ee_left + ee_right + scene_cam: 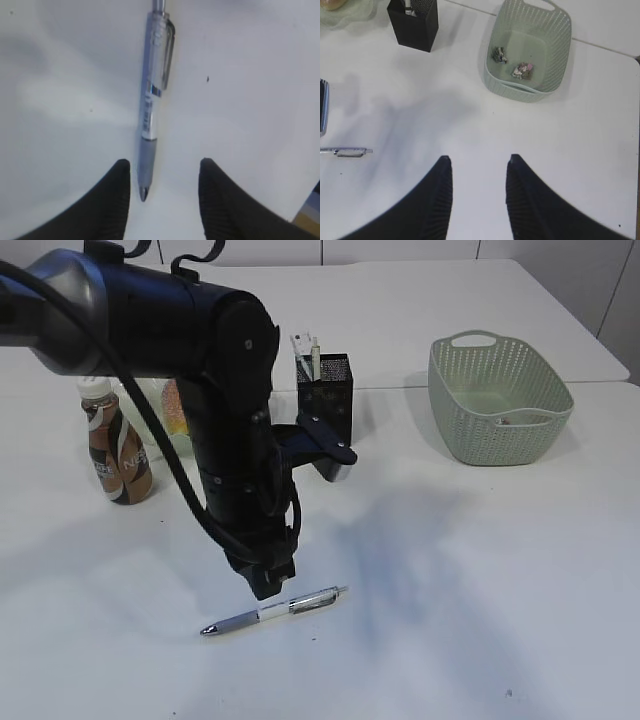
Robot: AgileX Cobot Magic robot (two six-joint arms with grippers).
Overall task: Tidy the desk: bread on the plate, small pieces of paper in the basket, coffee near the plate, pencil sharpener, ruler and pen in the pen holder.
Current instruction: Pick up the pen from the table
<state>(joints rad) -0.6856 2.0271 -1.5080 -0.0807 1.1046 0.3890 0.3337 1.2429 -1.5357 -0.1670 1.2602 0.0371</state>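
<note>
A silver-and-white pen (272,611) lies on the white desk. My left gripper (266,586) hangs right over it. In the left wrist view the left gripper (165,164) is open, and the pen (151,105) points its tip into the gap, close to the left finger and untouched. My right gripper (479,158) is open over bare desk, with nothing between its fingers. The black pen holder (326,390) has white sticks standing in it. The green basket (492,75) holds two small pieces of paper (522,71). The coffee bottle (116,445) stands at the left. Bread (175,408) lies on the clear plate (182,443), mostly hidden by my arm. I cannot make out the ruler or the pencil sharpener.
My left arm (225,390) fills the left middle of the exterior view and hides part of the desk behind it. The basket (500,395) stands at the back right. The desk's far edge runs behind the pen holder.
</note>
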